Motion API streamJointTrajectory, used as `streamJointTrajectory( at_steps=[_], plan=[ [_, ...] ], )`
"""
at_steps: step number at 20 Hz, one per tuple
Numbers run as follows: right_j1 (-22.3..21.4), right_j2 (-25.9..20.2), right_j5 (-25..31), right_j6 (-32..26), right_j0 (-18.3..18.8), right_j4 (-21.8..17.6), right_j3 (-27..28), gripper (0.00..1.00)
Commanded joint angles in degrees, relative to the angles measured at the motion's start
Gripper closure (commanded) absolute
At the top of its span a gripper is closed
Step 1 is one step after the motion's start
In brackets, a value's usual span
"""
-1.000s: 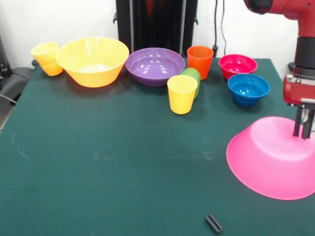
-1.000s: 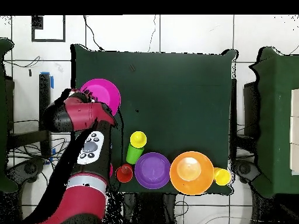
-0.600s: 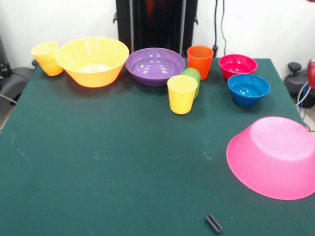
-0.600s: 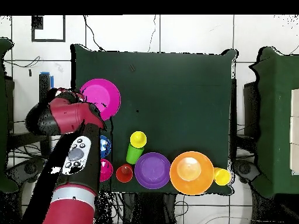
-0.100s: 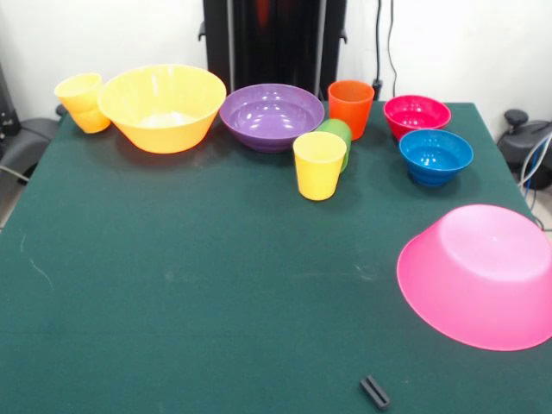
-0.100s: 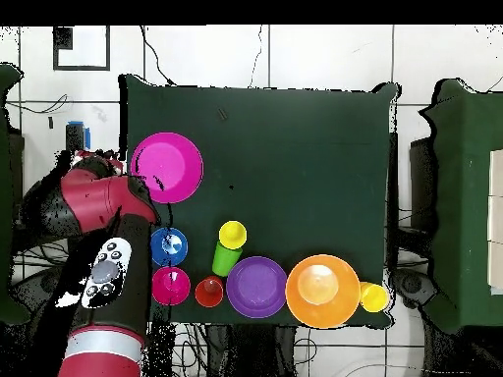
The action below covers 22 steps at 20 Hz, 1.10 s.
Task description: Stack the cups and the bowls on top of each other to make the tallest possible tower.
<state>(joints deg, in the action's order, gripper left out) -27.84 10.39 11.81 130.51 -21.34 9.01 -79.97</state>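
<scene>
The large hot pink bowl (image 5: 483, 274) (image 6: 167, 167) lies upside down near the table's right front edge. Along the far side stand the large orange bowl (image 5: 162, 105), the purple bowl (image 5: 272, 115), the crimson bowl (image 5: 417, 114) and the blue bowl (image 5: 435, 155). One yellow cup (image 5: 82, 102) leans at the far left. The orange cup (image 5: 351, 108) stands upright. A second yellow cup (image 5: 319, 164) stands in front of the green cup (image 5: 338, 134), which lies on its side. The front view shows no gripper. Overhead, my red arm (image 6: 93, 201) sits beside the table, next to the pink bowl, and covers its own end.
A small black piece (image 5: 374, 392) lies near the table's front edge. Black equipment (image 5: 274, 43) stands behind the table's far side. Cables (image 5: 530, 159) hang off the right edge.
The arm lifted off the pink bowl and swung away past the table's edge, leaving the front view. The pink bowl stays upside down where it was. The blue and crimson bowls are uncovered overhead.
</scene>
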Motion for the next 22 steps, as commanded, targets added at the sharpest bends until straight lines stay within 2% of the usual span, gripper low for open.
streamJointTrajectory(
  at_steps=[1,22],
  plan=[
    [4.21,-5.46,3.69,6.44,0.82,1.22,-1.23,1.0],
    [9.37,-4.08,-0.43,6.14,0.35,0.36,0.85,1.0]
  ],
)
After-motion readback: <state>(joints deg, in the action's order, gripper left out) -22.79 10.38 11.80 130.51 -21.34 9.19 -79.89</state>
